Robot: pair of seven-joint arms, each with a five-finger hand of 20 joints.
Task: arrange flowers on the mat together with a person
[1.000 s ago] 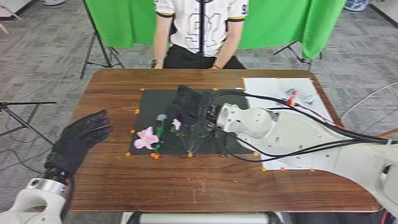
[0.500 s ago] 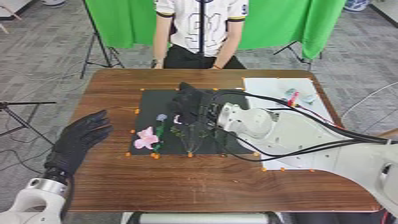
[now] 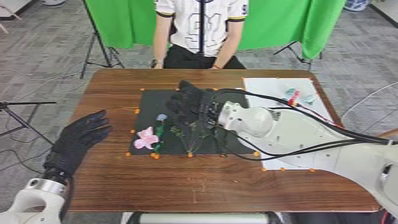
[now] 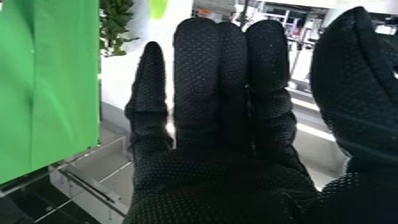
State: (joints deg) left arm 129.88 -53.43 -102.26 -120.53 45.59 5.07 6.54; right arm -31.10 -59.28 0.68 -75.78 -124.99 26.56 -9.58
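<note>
Brown wooden worktop [image 3: 178,187] on gray floor [image 3: 364,60], green curtain [image 3: 275,30] beyond. Toward far edge, dark mat [image 3: 155,101]; near its left edge, pink flower [image 3: 145,139]. White sheet [image 3: 265,87] at far right corner. Right hand [image 3: 185,103] over mat, small pink bloom gripped; left hand [image 3: 78,137] open, empty.

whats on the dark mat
A pink flower, a small bluish bloom and green leafy stems lie on the dark mat. What the right hand covers cannot be seen.
</note>
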